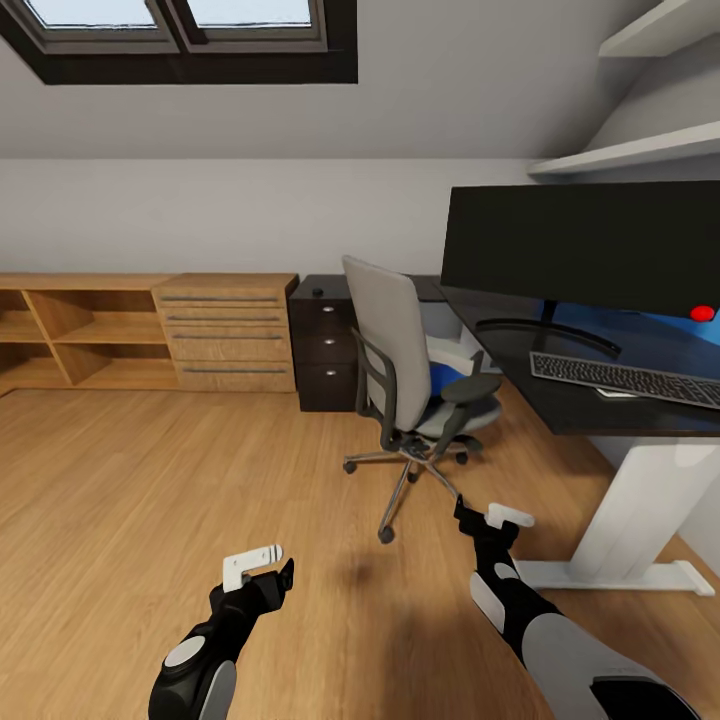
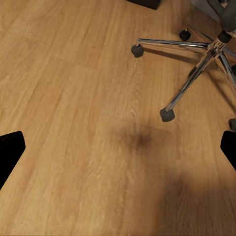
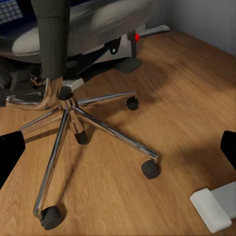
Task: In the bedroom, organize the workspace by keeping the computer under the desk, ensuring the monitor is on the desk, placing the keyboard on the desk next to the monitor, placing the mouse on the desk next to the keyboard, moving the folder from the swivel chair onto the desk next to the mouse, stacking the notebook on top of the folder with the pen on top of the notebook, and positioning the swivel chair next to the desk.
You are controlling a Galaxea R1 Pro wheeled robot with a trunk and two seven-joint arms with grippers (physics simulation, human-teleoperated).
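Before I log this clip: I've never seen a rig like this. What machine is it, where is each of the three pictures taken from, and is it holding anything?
It is a simulated wheeled robot with two arms. The head view looks forward and down: the left gripper and right gripper hang over the wood floor, both open and empty. Ahead stands the swivel chair with the blue folder on its seat. The desk carries the monitor and keyboard. The two wrist views look along each gripper's fingers at the floor and the chair's chrome base.
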